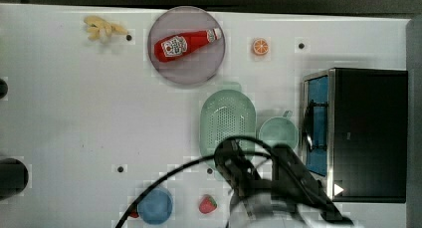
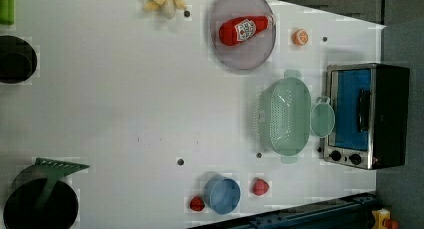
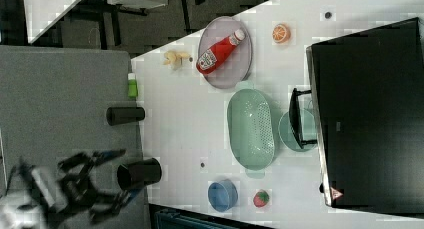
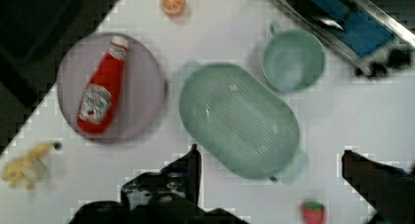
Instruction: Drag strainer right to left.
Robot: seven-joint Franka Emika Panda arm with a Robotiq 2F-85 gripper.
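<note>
Gripper (image 4: pixel 269 160) jaws wide, above strainer (image 4: pixel 240 119) near-end rim, not touching.

In the top view, the black robot arm (image 1: pixel 268 183) hides the pale mint-green oblong plastic strainer's (image 1: pixel 227 119) six-o'clock end.

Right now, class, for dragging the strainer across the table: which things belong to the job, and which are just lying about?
Belongs to the job:
strainer
gripper, open

Just lying about:
cup
ketchup bottle on its plate
toaster oven
orange slice
strawberry
blue bowl
</note>
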